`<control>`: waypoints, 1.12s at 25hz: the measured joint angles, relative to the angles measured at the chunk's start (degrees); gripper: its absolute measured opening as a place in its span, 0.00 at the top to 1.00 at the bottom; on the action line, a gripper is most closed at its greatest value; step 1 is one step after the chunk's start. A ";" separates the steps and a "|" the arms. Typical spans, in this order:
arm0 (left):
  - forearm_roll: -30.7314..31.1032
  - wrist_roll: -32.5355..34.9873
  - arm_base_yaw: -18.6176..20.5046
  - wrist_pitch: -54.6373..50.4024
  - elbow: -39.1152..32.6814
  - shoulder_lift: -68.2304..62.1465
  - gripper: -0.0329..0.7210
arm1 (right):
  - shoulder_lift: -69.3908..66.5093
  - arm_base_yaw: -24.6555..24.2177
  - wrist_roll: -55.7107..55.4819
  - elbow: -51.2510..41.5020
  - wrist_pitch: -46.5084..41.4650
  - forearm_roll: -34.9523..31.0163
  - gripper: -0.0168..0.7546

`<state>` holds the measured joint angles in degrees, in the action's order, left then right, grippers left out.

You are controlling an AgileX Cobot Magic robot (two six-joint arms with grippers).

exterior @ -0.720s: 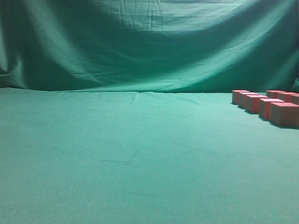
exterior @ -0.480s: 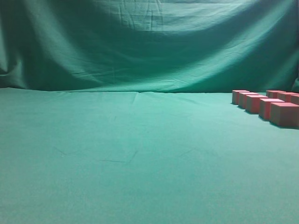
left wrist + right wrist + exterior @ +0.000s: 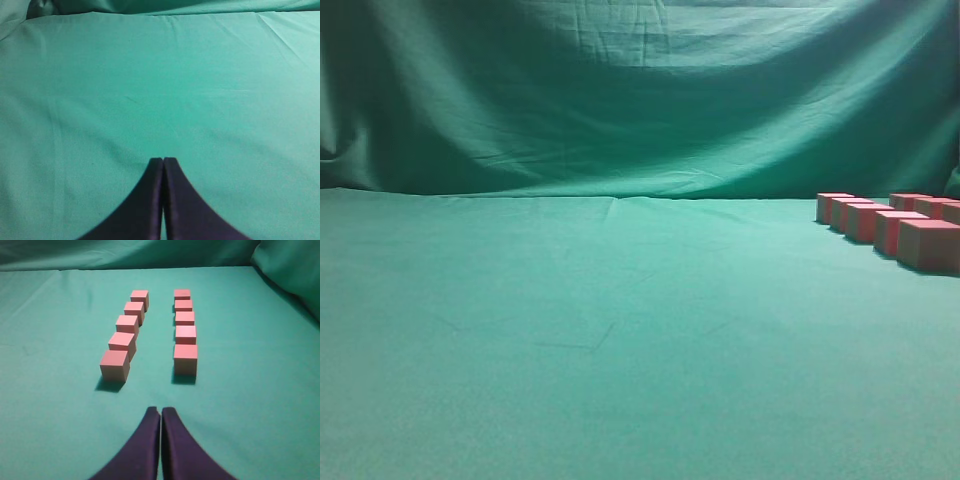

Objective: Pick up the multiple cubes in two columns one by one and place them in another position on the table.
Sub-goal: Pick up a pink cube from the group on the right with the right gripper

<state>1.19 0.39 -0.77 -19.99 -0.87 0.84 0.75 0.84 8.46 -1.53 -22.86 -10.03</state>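
Right wrist view: left column of five cubes and right column of five cubes on the green cloth, ahead of the clenched, empty right gripper. Left gripper likewise clenched, empty.

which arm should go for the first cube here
Right. Both columns of pink cubes lie just ahead of the shut right tool; the shut left tool faces only bare green cloth.
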 joint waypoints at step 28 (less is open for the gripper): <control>0.00 0.00 0.00 0.00 0.00 0.00 0.96 | 0.00 0.00 1.33 0.29 18.91 -24.17 0.98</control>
<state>1.19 0.39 -0.77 -19.99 -0.87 0.84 0.75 0.84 9.79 -1.24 -3.95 -34.21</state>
